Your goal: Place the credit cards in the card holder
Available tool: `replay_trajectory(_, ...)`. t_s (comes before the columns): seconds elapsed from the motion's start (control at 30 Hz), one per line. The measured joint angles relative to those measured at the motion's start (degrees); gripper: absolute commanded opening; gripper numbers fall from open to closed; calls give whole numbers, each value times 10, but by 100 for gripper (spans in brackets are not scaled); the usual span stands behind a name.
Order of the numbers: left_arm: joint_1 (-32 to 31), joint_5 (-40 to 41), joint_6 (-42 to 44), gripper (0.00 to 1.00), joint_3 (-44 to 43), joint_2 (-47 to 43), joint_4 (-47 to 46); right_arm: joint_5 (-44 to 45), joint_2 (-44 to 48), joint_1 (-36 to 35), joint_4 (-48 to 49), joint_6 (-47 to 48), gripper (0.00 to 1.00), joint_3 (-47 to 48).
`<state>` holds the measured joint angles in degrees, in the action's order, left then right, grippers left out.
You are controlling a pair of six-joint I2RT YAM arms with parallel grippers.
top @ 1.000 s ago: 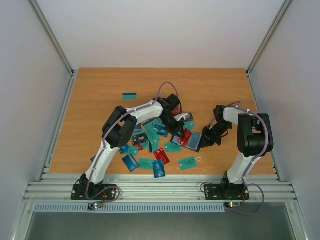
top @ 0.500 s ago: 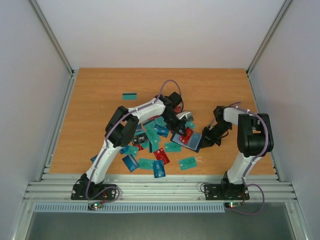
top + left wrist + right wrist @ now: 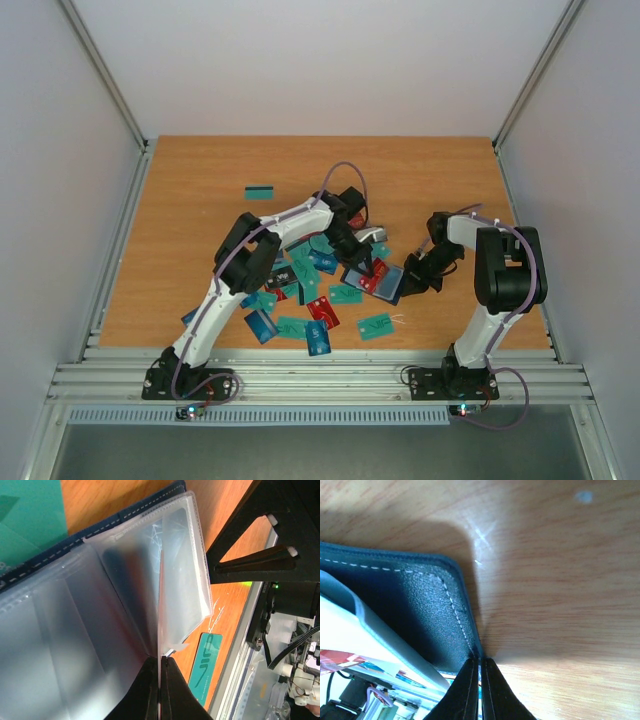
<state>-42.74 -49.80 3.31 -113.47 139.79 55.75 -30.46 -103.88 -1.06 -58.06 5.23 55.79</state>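
The dark navy card holder point(image 3: 390, 287) lies open right of the card pile, its clear sleeves point(image 3: 185, 570) fanned up. My left gripper point(image 3: 365, 264) is over it, shut point(image 3: 160, 662) on a thin credit card seen edge-on, standing between the sleeves. My right gripper point(image 3: 411, 285) is shut point(image 3: 480, 661) on the edge of the holder's navy cover point(image 3: 420, 610), pinning it at the table. Several credit cards point(image 3: 300, 275) in teal, blue, red and black lie scattered left of the holder. A red card point(image 3: 372, 283) shows on the holder's inside.
One teal card point(image 3: 260, 192) lies alone at the back left, another point(image 3: 376, 325) in front of the holder, also seen beside the sleeves point(image 3: 205, 665). The aluminium rail point(image 3: 320, 378) runs along the near edge. White walls enclose the wooden table point(image 3: 200, 170).
My left gripper has barely moved, still over the open holder. The right gripper has stayed on the cover.
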Motion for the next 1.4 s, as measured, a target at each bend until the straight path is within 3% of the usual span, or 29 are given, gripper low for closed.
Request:
replay_trajectory(0.3,-3,-6,-7,0,5,1,-6,0,0,0,0,1,5,0)
replay_trajectory(0.83,-5,-57,-178,0,67,1,-149,-5,0,1,0,1,5,0)
replay_trajectory(1.4,-19,-59,-222,0,83,1,-191,-7,0,1,0,1,4,0)
